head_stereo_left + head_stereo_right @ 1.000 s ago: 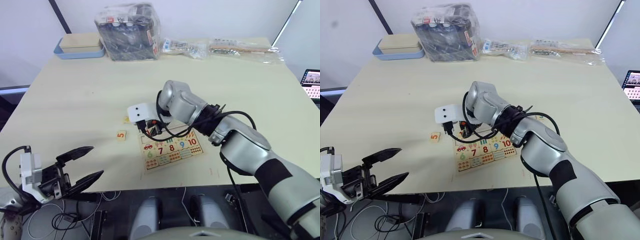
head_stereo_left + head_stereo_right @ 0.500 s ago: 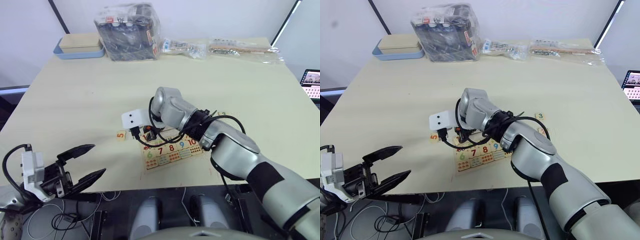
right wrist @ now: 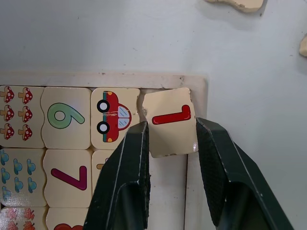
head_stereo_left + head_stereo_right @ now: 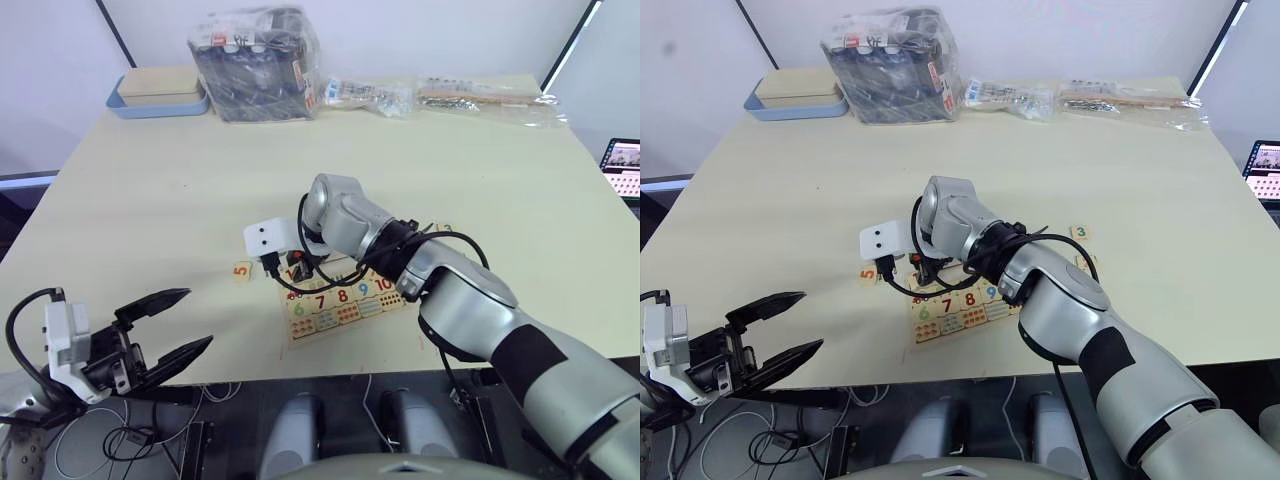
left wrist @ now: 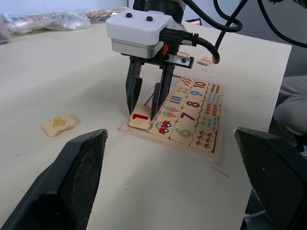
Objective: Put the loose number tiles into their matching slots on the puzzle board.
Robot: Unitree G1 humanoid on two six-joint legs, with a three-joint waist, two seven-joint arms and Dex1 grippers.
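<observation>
**Tile 1 held over the board's corner slot**

Pale counter (image 4: 150, 190) carries everything. Off its near edge, toward the left corner, the left pincer (image 4: 172, 330) hangs released, its fingers spread apart. Near the middle of the near edge lies the puzzle board (image 4: 345, 300). At the board's left far corner the right pincer (image 5: 146, 98) grips the 1 tile (image 3: 170, 122), which sits tilted over the corner slot, one edge on the frame. Just left of the board lies the 5 tile (image 4: 242, 269); the 3 tile (image 4: 1078, 232) lies off the board's right side. Along the far edge stand a blue-edged tray (image 4: 160, 95), a wrapped black box (image 4: 258, 62) and clear bags (image 4: 480, 97).
</observation>
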